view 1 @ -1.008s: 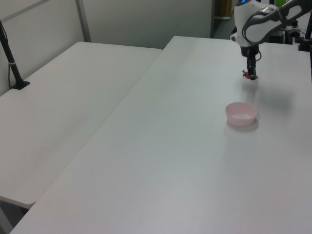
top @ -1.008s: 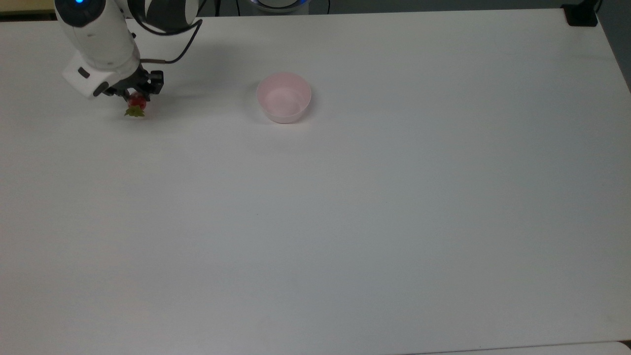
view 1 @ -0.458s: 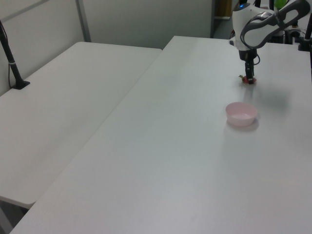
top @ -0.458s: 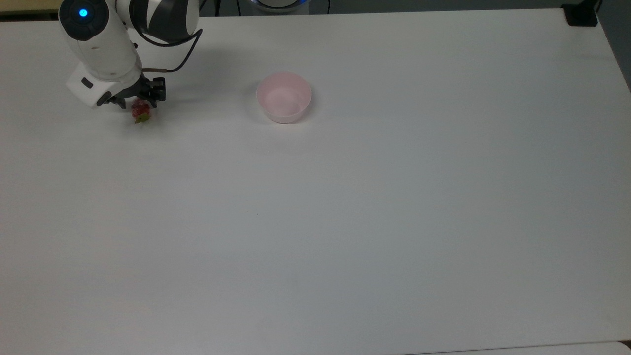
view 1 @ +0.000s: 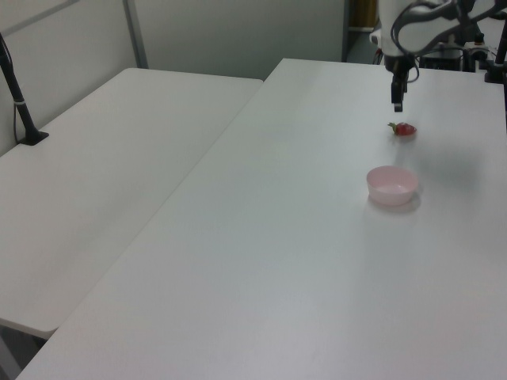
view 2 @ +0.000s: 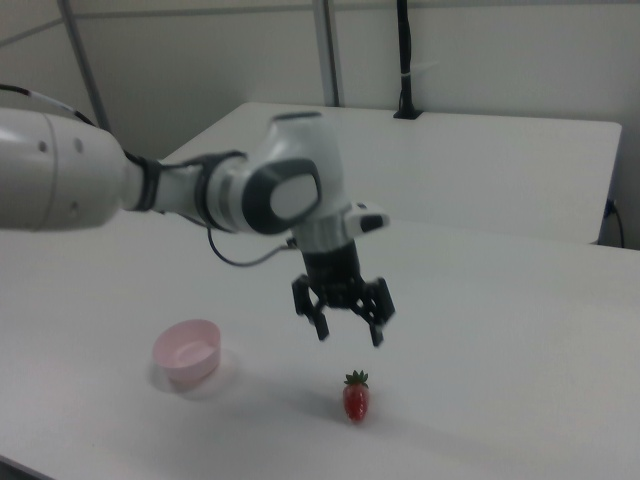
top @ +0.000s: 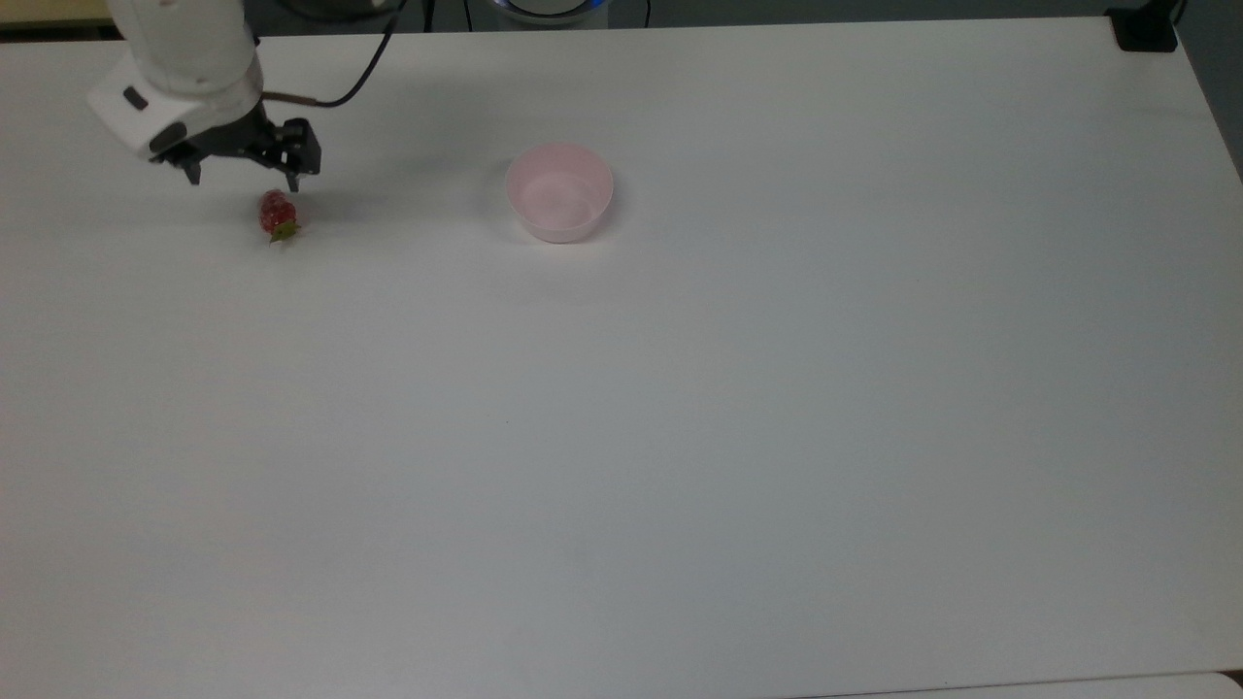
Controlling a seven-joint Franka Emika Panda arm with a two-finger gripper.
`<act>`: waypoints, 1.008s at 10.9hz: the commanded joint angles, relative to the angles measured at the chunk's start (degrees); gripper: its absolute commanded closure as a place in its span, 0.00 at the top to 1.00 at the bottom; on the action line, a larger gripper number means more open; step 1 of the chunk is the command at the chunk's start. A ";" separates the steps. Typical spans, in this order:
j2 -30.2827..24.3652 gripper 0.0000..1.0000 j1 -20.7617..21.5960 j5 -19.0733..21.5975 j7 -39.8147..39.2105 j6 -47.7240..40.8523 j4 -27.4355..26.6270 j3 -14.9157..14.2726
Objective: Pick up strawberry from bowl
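Lab/office room: plain white tables point(view 1: 119, 158), grey partition walls point(view 2: 480, 50), robot arm point(view 2: 150, 185).

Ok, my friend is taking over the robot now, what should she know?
End effector: open, holding nothing, hanging above the strawberry.
Strawberry: lying on the table, out of the bowl, to the top view's left of it.
Bowl: nothing inside.
Done: the strawberry is out of the bowl and set down.
Left: nothing more on the pick; probably just move the arm away.
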 commanded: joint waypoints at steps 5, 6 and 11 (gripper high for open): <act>-9.03 1.00 13.67 16.35 23.34 -21.89 17.11 -2.02; -10.44 1.00 16.47 18.38 26.51 -22.50 17.02 -4.21; -11.68 1.00 30.65 16.66 25.43 -19.73 16.58 -14.95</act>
